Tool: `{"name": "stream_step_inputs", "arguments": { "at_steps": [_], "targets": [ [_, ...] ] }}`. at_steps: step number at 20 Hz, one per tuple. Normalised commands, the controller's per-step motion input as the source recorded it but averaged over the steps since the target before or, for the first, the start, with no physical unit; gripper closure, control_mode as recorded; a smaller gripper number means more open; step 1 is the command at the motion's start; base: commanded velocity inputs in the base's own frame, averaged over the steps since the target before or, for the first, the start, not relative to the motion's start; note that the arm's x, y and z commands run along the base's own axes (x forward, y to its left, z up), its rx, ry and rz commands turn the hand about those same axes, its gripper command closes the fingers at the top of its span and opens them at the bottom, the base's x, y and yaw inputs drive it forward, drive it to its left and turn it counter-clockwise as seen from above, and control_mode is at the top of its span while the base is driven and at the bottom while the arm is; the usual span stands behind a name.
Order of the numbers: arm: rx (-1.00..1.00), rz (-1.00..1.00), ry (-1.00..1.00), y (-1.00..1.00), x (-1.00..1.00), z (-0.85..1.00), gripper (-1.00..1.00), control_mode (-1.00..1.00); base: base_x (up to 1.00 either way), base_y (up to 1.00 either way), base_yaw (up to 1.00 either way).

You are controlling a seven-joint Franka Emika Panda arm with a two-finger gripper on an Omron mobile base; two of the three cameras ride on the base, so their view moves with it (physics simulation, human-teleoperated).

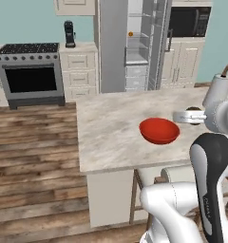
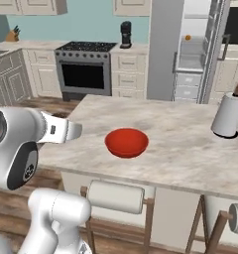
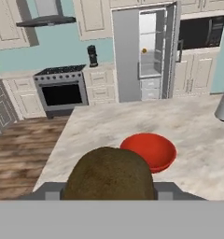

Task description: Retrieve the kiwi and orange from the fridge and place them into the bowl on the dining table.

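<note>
The tool (image 3: 109, 196), clenched round the kiwi (image 3: 109, 175), hangs at the bowl's (image 3: 151, 149) seven o'clock above the bench (image 3: 198, 135), not yet positioned for dropping it in.

The left base view looks forward and down from behind the arm's left side, the right base view from behind its right. Both cover the worktop (image 1: 111, 128), the bowl (image 1: 158, 130) and the open fridge (image 1: 135, 42) beyond. The hand view looks along the end effector (image 3: 109, 193), close over the kiwi (image 3: 109, 175), facing the same bowl, worktop and fridge.
</note>
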Motion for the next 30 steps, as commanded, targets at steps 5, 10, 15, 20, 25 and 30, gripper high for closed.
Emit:
{"name": "stream_step_inputs", "arguments": {
  "at_steps": [5,10,15,20,25,30],
  "targets": [
    [0.0,0.0,0.0,0.0,0.0,0.0,1.0,1.0,0.56,-0.28,0.43],
    [0.0,0.0,0.0,0.0,0.0,0.0,1.0,1.0,0.51,-0.06,0.3],
    [0.05,0.11,0.32,-0.3,0.6,-0.19,1.0,-1.0,0.0,0.0,0.0],
    [0.05,0.0,0.27,-0.69,0.47,-0.22,1.0,-1.0,0.0,0.0,0.0],
    [0.02,0.0,0.21,-0.52,0.45,-0.35,1.0,-1.0,0.0,0.0,0.0],
    [0.0,0.0,0.19,-0.13,0.62,-0.49,1.0,-1.0,0.0,0.0,0.0]
  ]
}}
